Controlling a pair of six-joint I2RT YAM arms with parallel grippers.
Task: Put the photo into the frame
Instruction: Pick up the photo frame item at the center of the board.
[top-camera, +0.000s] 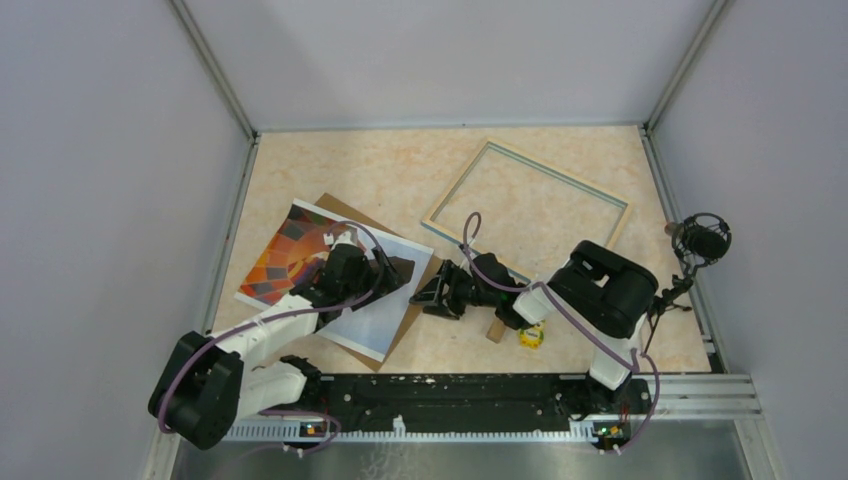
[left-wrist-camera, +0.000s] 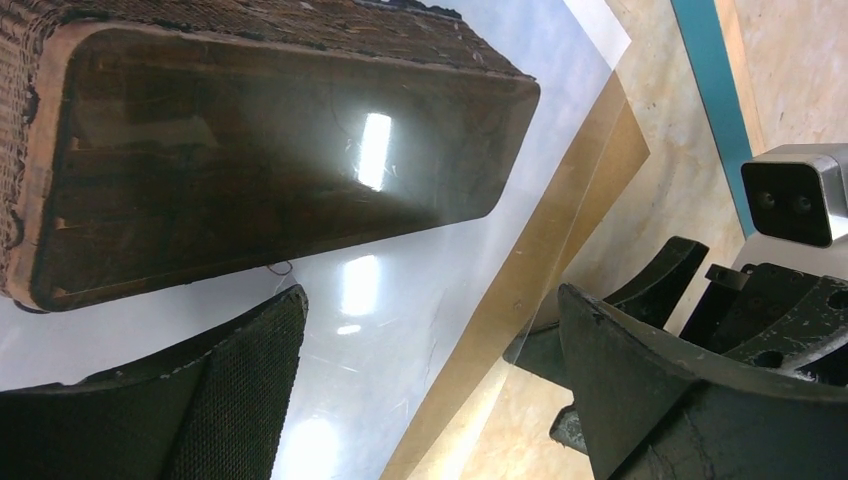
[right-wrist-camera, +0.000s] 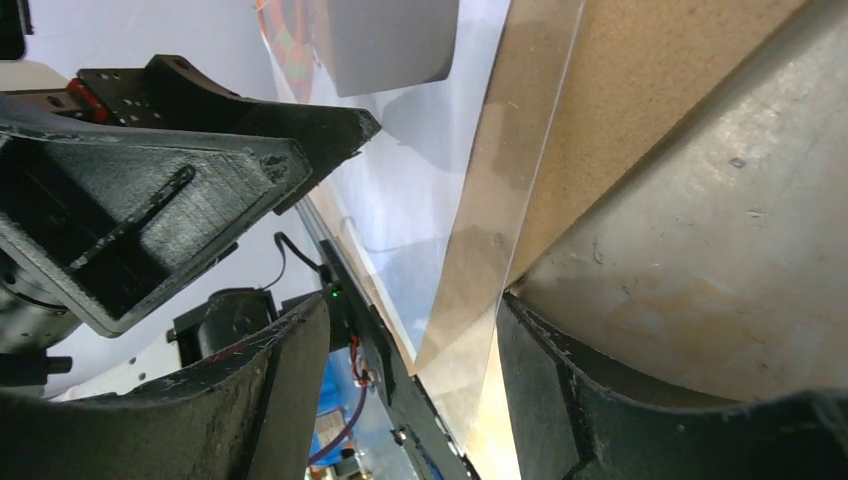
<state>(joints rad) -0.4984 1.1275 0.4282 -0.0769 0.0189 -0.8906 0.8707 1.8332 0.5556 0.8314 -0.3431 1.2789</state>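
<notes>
The photo (top-camera: 290, 262), an orange-red balloon on pale sky, lies at the left on a brown backing board (top-camera: 405, 315). A clear sheet seems to cover it and overhang the board's edge. The frame (top-camera: 457, 183), light wood with a blue edge (left-wrist-camera: 710, 90), lies empty at the back right. My left gripper (top-camera: 385, 268) is open just above the photo's right part (left-wrist-camera: 400, 330), with its fingers (left-wrist-camera: 200, 400) spread wide. My right gripper (top-camera: 432, 292) is open at the board's right edge. The clear sheet's corner (right-wrist-camera: 470, 340) sits between its jaws, beside the board (right-wrist-camera: 640, 100).
A small wooden block (top-camera: 496, 330) and a yellow object (top-camera: 531, 337) lie near the right arm's base. A black device on a stand (top-camera: 705, 240) stands at the right wall. Grey enclosure walls ring the table.
</notes>
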